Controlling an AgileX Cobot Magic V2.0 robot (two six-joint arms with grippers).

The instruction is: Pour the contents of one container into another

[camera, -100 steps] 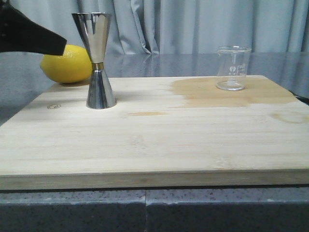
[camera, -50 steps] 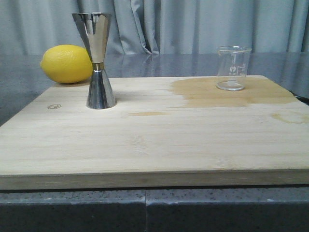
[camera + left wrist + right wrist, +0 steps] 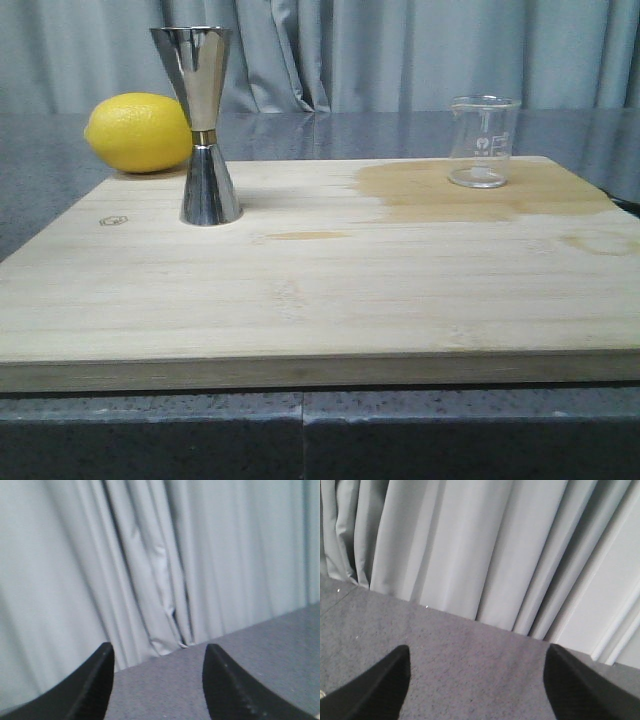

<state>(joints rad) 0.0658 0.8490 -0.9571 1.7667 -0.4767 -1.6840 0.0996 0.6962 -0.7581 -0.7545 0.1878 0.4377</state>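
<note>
Standing untouched on wooden board [image 3: 320,290]: steel jigger [image 3: 203,125] at 10 o'clock, glass beaker [image 3: 482,141] at 2 o'clock on a damp stain [image 3: 470,192]. Lemon [image 3: 137,131] behind jigger. Gone from front view since 1 second ago: left arm. Left gripper [image 3: 157,680] part open and right gripper [image 3: 475,682] spread wide, both empty, facing curtain [image 3: 150,555]. Pouring seemingly finished or not begun.

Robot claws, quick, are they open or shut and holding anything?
Left tool: open, holding nothing, just curtain and countertop between its fingers.
Right tool: open wide, holding nothing.
</note>
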